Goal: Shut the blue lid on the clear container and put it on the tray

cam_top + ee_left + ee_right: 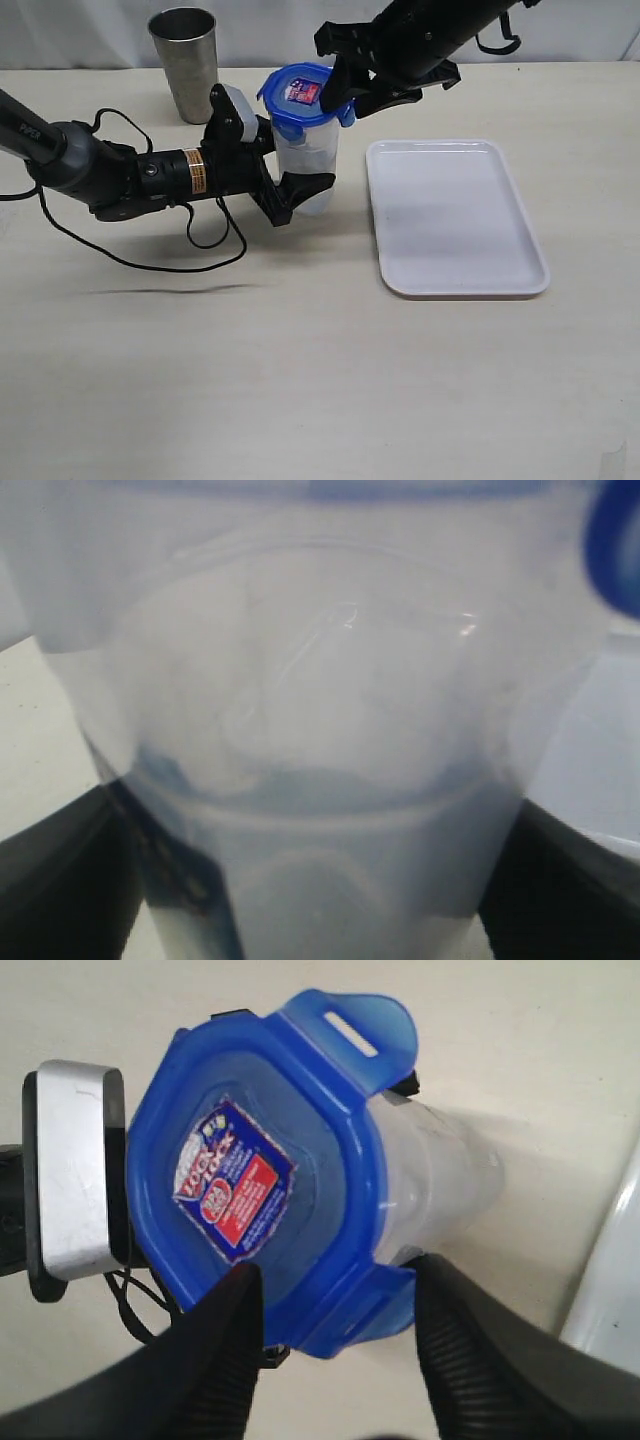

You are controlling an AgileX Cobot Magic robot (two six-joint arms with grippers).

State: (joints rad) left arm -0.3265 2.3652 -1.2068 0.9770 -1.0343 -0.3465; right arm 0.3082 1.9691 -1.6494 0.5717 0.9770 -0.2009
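The clear container (318, 155) (320, 730) (445, 1190) is held above the table, left of the tray (455, 215). My left gripper (300, 168) (320, 900) is shut on its lower body, one black finger on each side. The blue lid (300, 92) (250, 1160) sits on its mouth, label up. One flap (365, 1030) still sticks outward. My right gripper (360, 98) (338, 1290) comes down from the far right. One finger rests on the lid's top and the other presses the outside of a folded-down flap (385, 1305).
A grey steel cup (185, 60) stands behind the left arm at the back. A black cable (200, 250) loops on the table beside that arm. The tray's rim (610, 1300) lies close to the container's right side.
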